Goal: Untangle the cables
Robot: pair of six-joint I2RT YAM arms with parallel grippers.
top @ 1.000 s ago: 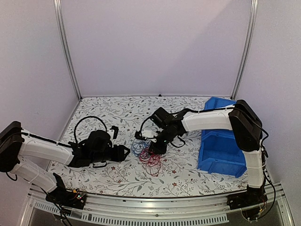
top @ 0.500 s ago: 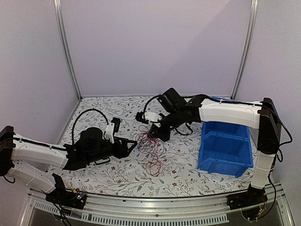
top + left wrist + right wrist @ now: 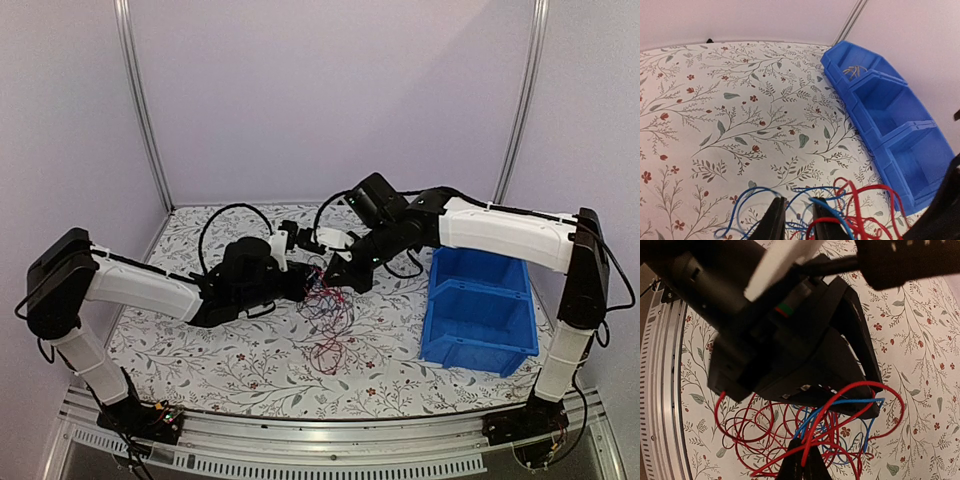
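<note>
The cables (image 3: 325, 325) are one loose clump of very thin wires, mostly red loops with a few blue strands. The clump sits near the middle of the white table (image 3: 230, 370) with its leaf-and-flower print, its upper part drawn up between the two black grippers and its lower red loops trailing toward the near edge. The left gripper (image 3: 308, 284) has its jaws a narrow gap apart, with blue strands crossing that gap. The right gripper (image 3: 337, 281) has its jaws pressed together on red and blue strands. Bare table lies left of the clump and in front of it. To the right, one blue plastic bin (image 3: 480, 320) with three compartments stands near the clump. Plain walls and two aluminium posts (image 3: 140, 110) close the back, and one metal rail (image 3: 330, 440) runs along the near edge.
</note>
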